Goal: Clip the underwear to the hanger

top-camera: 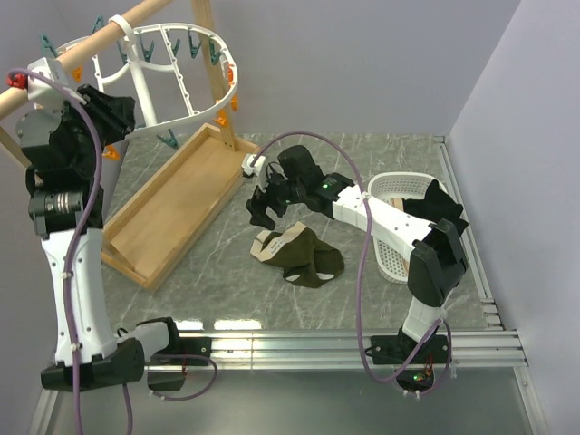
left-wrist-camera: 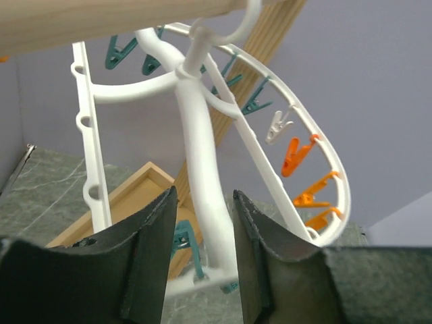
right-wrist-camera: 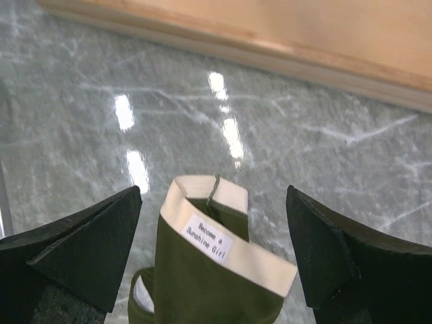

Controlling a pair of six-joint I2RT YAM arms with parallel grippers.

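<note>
The white oval hanger (top-camera: 184, 86) hangs by its hook from a wooden pole, with teal and orange clothespins dangling from its rim. High at the left, my left gripper (top-camera: 116, 113) is up against it. In the left wrist view the hanger's thick central bar (left-wrist-camera: 196, 135) runs beyond the fingertips of the left gripper (left-wrist-camera: 204, 196), whose jaws stand apart. The olive-green underwear (top-camera: 304, 256) lies crumpled on the marble table. My right gripper (top-camera: 263, 210) hovers just above its left end. From the right wrist, the right gripper (right-wrist-camera: 212, 196) is wide open, above the underwear (right-wrist-camera: 202, 277) and its beige waistband.
A wooden tray (top-camera: 172, 208) forms the base of the pole stand (top-camera: 82, 45), left of the underwear. A white basket (top-camera: 390, 258) at the right holds a black garment (top-camera: 439, 204). Orange clothespins (left-wrist-camera: 297, 155) hang along the hanger's right rim.
</note>
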